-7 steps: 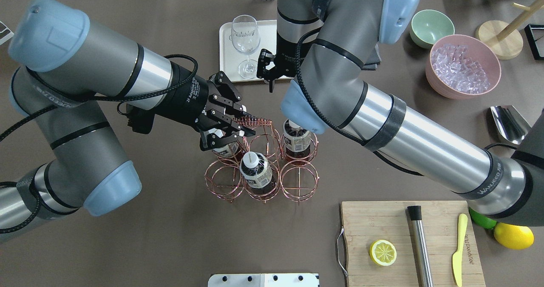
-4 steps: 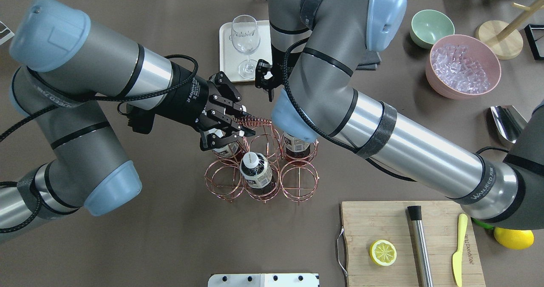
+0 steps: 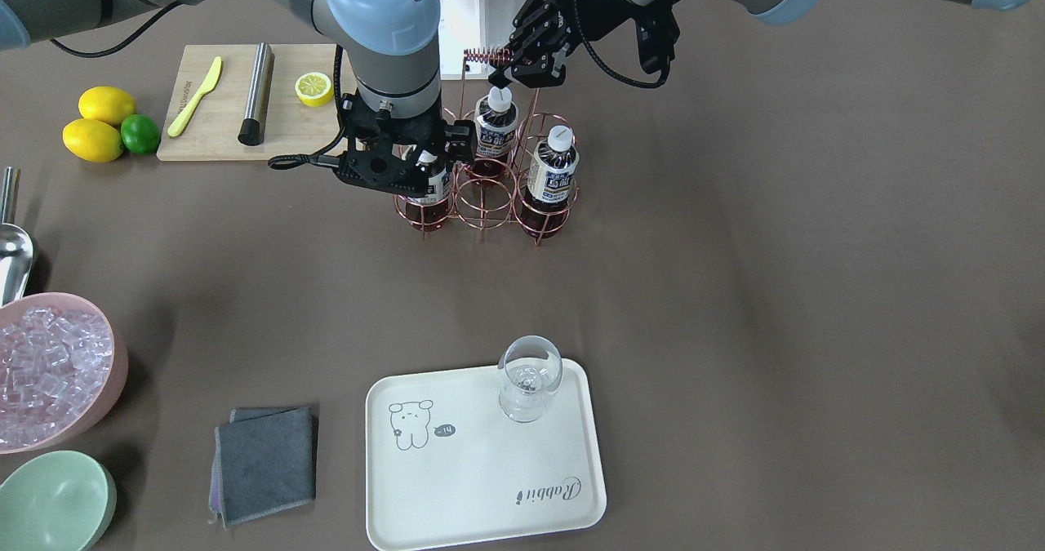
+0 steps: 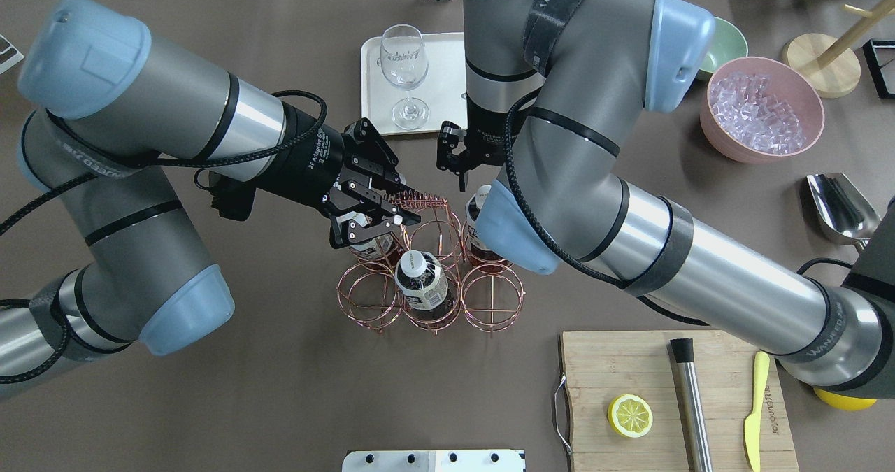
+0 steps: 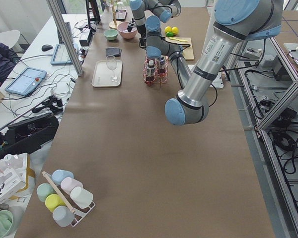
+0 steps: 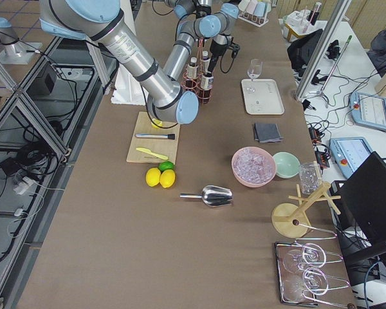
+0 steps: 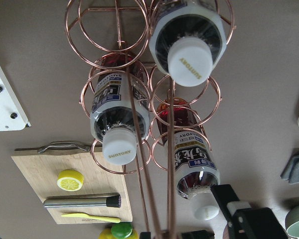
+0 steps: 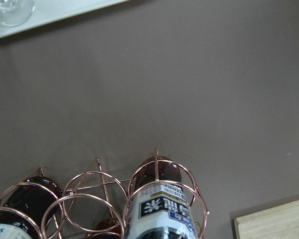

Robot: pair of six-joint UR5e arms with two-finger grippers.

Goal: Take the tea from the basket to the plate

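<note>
Overhead exterior: left hand (image 4: pixel 402 219) clenched on basket (image 4: pixel 426 198) handle coil; right hand (image 4: pixel 456 168) released, just beside a corner bottle.
Tea (image 4: pixel 421 283): three bottles, upright in basket cells.
Plate (image 3: pixel 482 469): well apart, bearing a glass (image 3: pixel 529 388).
Desk (image 3: pixel 775 290): brown, matte.
Room: aluminium framing (image 5: pixel 69 37); tablets (image 5: pixel 25 79) alongside.

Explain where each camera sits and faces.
Overhead: behind the robot, looking down; both arms, left gripper, right gripper.
Front: across the table, facing the robot; both arms.
Left side: table's end; left arm nearest.
Right side: opposite end; right arm nearest.
Left wrist: above three tea bottles; right gripper's finger.
Right wrist: above basket's edge; no arm.
Shared: overhead and front show the plate.
</note>
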